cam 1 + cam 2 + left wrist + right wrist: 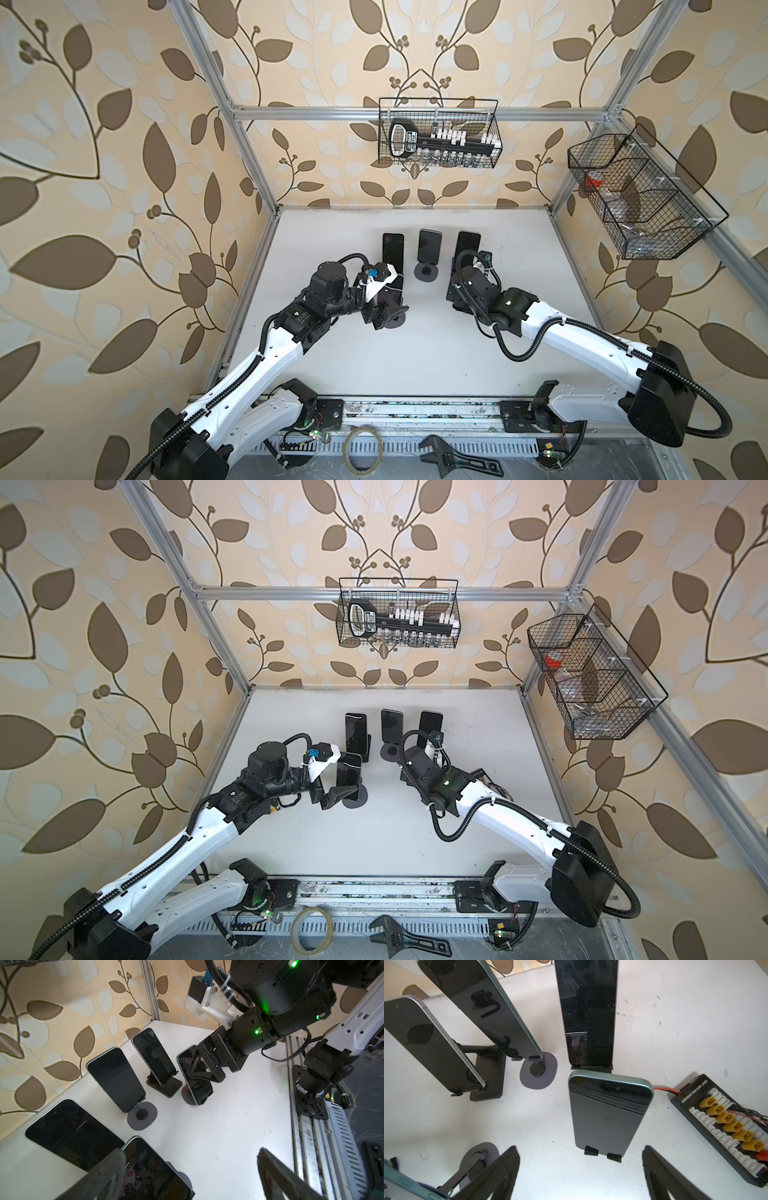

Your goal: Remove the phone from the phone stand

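Both the left tool (pixel 192 1152) and the right tool (pixel 580 1148) stand spread wide, gripping nothing. We see the left one flanking the front-left phone (pixel 153 1169) on its round stand (pixel 184 1180); the right one straddles the front-right phone (pixel 608 1118), which leans on its stand clips (pixel 591 1151), beside a charging plate (pixel 724 1126) on the worktop (pixel 415 353).

On table (pixel 415 353): phones (pixel 608 1113), five; phone stands (pixel 538 1072), five; charging plate (pixel 695 1093), one. Above table: wire baskets (pixel 385 124), two.
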`<state>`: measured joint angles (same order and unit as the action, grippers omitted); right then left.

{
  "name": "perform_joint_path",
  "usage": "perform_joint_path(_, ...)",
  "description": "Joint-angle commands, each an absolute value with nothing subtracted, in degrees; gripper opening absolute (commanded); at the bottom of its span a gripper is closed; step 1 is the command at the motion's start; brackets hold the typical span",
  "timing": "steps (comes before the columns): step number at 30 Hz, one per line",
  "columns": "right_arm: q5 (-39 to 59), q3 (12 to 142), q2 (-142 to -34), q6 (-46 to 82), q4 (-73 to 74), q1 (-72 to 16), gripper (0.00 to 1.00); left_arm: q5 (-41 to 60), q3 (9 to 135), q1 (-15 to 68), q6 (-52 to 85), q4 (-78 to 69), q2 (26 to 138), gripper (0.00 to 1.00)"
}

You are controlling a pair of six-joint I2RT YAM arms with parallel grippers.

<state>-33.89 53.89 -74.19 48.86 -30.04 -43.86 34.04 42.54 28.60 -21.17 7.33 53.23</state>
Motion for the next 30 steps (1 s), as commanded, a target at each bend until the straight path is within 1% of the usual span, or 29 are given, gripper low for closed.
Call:
perform_joint_path(1, -35.4, 56.3, -75.6, 50.1, -31.6, -43.7, 0.93, 34.1, 44.1, 29.3, -22.9, 8.6, 52.6, 0.99)
perform_joint_path(17, -36.1, 58.7, -77.7, 50.4, -32.0, -42.0, 0.93, 30.0, 43.4, 29.6, -23.0, 8.3, 50.9, 0.99)
perform_joint_path(30, -34.5, 58.8, -78.1, 51.0, -31.8, -41.8, 0.92, 25.8, 42.8, 30.2, -23.5, 8.5, 49.9, 0.99)
